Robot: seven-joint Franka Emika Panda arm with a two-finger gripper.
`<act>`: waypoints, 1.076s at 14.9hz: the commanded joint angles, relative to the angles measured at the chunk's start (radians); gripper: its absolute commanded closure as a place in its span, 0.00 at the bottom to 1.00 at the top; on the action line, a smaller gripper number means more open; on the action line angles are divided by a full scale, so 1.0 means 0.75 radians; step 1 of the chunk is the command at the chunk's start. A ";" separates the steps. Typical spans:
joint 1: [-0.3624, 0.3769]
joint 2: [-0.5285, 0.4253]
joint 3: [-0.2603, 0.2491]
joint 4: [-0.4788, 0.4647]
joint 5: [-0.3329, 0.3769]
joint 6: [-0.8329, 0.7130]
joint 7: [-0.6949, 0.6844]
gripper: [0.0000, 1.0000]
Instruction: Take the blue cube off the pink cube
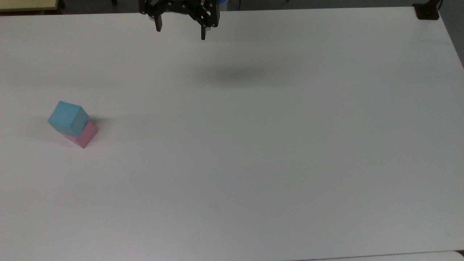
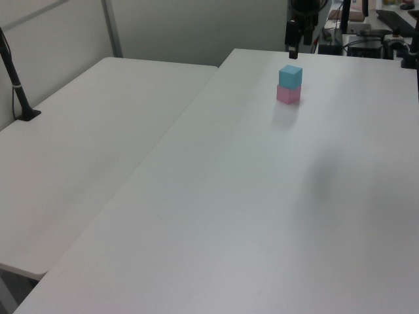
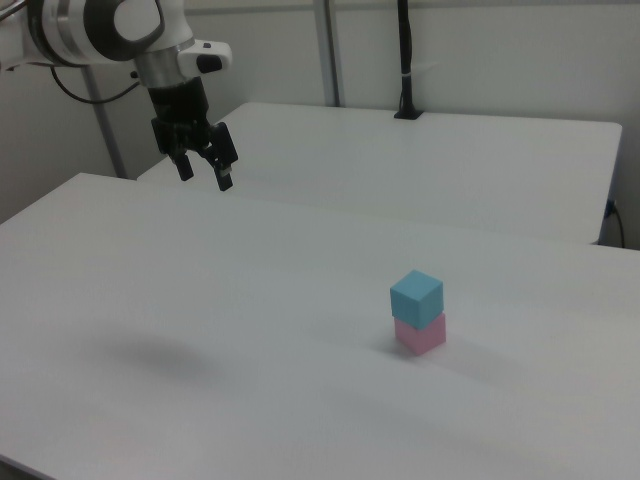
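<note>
Blue cube (image 1: 68, 117) sits stacked on pink cube (image 1: 85, 135), white counter (image 1: 253, 163). End effector (image 3: 205, 173) hangs high, well apart, fingers spread wide, holding nothing.

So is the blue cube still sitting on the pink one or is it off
On. The blue cube rests on top of the pink cube, turned slightly relative to it. The open gripper hangs well away, holding nothing.

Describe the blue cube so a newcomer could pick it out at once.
On the big white table, look near the top view's left side, well away from the open gripper hanging over the far edge. A two-cube stack stands there. The blue cube is the upper, light-blue one, sitting slightly offset on the pink cube, which touches the table.
</note>
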 commanded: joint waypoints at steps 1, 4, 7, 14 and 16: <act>0.007 -0.019 -0.014 -0.028 0.021 -0.009 -0.003 0.00; 0.007 -0.017 -0.014 -0.030 0.021 -0.008 -0.004 0.00; 0.007 -0.017 -0.014 -0.028 0.021 -0.008 -0.004 0.00; -0.132 0.048 -0.016 0.011 0.021 0.045 -0.149 0.00; -0.250 0.103 -0.016 0.035 0.025 0.085 -0.206 0.00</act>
